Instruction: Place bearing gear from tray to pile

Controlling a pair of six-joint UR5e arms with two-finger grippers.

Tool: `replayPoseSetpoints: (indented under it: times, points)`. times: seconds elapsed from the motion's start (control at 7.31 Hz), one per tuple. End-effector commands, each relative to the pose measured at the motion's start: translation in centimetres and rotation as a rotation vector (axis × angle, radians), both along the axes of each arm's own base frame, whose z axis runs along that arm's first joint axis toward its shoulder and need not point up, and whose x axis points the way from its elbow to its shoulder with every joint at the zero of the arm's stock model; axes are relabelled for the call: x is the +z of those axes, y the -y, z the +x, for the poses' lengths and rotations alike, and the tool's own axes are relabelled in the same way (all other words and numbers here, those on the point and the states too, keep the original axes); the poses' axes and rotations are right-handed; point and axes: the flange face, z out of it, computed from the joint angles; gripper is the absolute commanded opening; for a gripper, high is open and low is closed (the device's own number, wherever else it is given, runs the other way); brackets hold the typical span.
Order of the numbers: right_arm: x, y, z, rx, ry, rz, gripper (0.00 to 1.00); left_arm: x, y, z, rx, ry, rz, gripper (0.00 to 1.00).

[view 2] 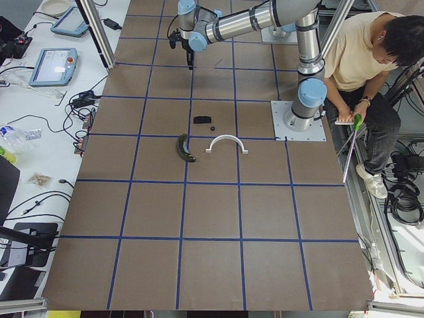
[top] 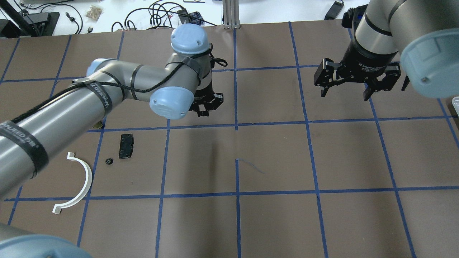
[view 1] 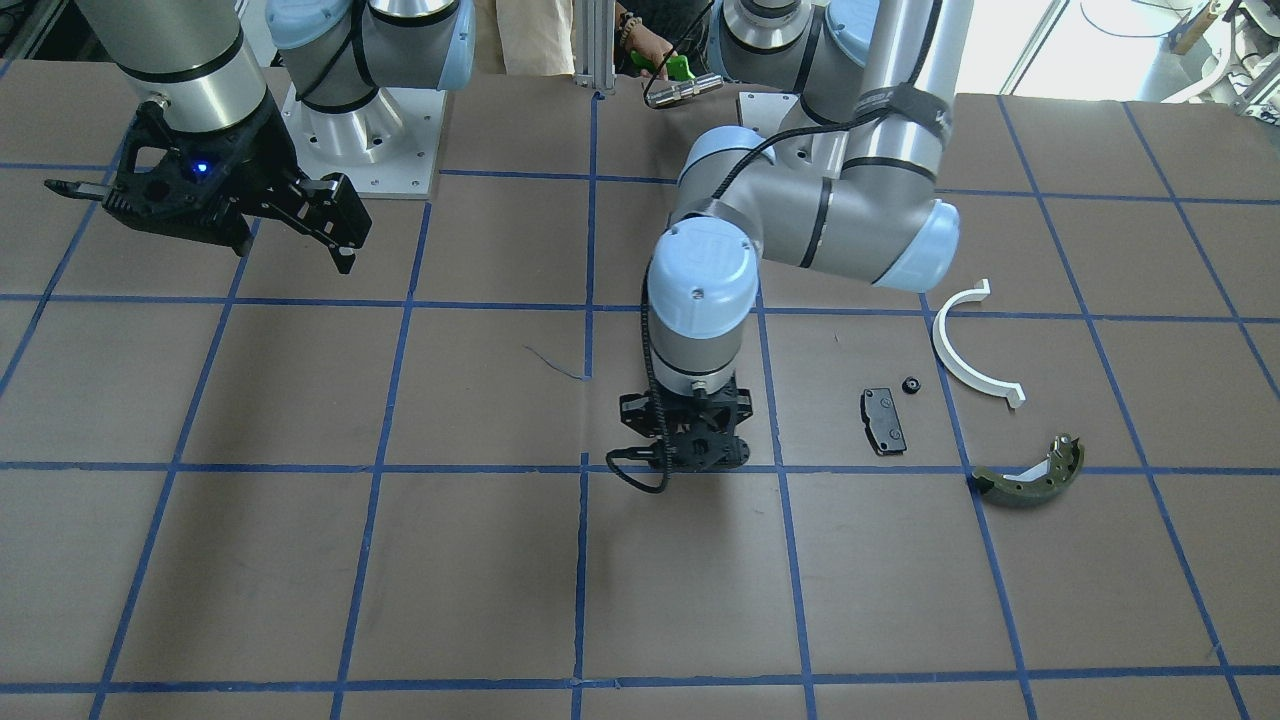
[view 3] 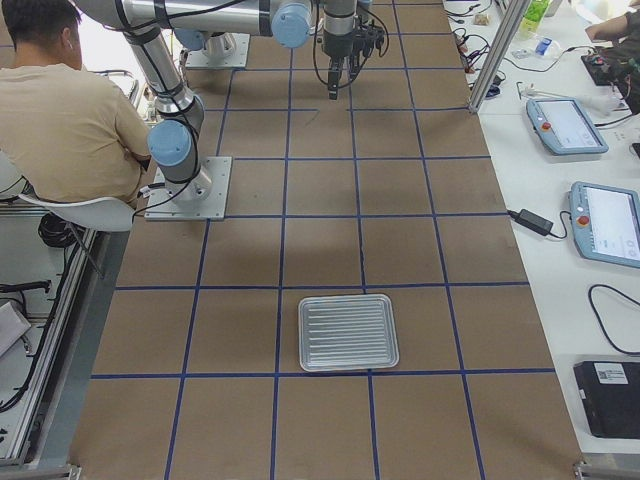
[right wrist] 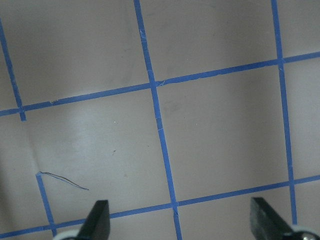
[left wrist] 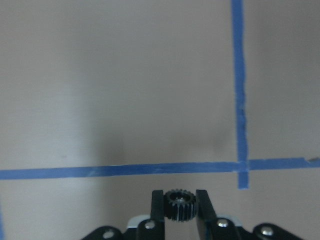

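Note:
My left gripper is shut on a small black toothed bearing gear and holds it above the brown table near a blue tape crossing. It hangs near the table's middle. The pile lies to the side of it: a white half-ring, a black pad, an olive brake shoe and a small black round part. My right gripper is open and empty, high over the table. The ribbed metal tray looks empty.
The left arm's elbow hangs over the table and hides the brake shoe in the overhead view. A seated person works behind the arm bases. Blue tape lines grid the brown table.

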Motion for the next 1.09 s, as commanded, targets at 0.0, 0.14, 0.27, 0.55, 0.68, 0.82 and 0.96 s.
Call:
replayPoseSetpoints:
  times: [0.0, 0.14, 0.27, 0.55, 0.68, 0.82, 0.96]
  points:
    - [-0.4, -0.2, 0.0, -0.001, 0.006, 0.033, 1.00, 2.6, 0.1, 9.1, -0.004, 0.000, 0.071, 0.00]
    - [-0.3, -0.3, 0.0, -0.001, 0.011, 0.041, 1.00, 0.6, -1.0, 13.7, -0.038, -0.016, 0.128, 0.00]
    - [-0.4, -0.3, 0.5, -0.002, 0.054, 0.045, 1.00, -0.4, -2.5, 18.1, -0.090, 0.006, 0.147, 0.00]
    - [-0.5, -0.4, 0.4, -0.002, 0.047, 0.048, 1.00, -3.4, -4.3, 26.8, -0.158, 0.078, 0.154, 0.00]
    - [-0.6, -0.4, 0.4, -0.002, 0.044, 0.049, 1.00, -4.8, -5.0, 29.6, -0.154, 0.071, 0.141, 0.00]
    - [-0.6, -0.4, 0.3, -0.002, 0.041, 0.048, 1.00, -5.7, -5.1, 30.4, -0.166, 0.063, 0.122, 0.00]
    - [-0.6, -0.3, 0.3, -0.002, 0.039, 0.047, 1.00, -5.7, -5.0, 29.7, -0.161, 0.030, 0.104, 0.00]
